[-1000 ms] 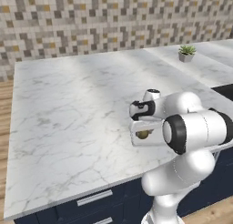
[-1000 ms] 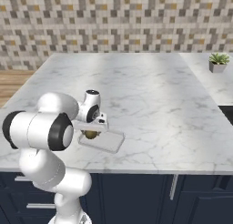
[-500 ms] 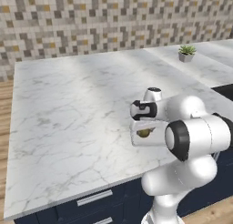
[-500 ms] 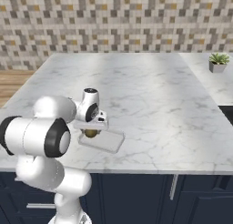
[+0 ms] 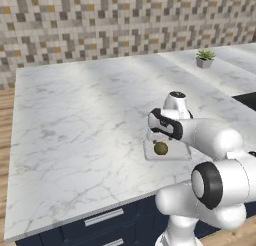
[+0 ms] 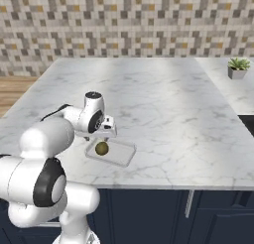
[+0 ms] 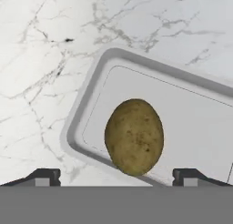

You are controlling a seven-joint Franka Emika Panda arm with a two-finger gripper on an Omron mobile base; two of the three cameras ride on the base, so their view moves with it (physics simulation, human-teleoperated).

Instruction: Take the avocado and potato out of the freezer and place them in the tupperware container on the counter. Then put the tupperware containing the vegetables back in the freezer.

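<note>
The olive-brown, dull-skinned potato [image 7: 134, 136] lies in the shallow translucent tupperware container [image 7: 195, 127], at its end, near the front edge of the white marble counter [image 5: 75, 130]. The gripper [image 7: 116, 176] hovers above, jaws spread wide, holding nothing. Open marble surrounds the container. No writing is legible.

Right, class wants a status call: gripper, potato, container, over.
Gripper open, hovering over the container. Potato lying in it, at one end, free of the fingers. Rest of the tray bare; nothing in the way on the counter.
</note>
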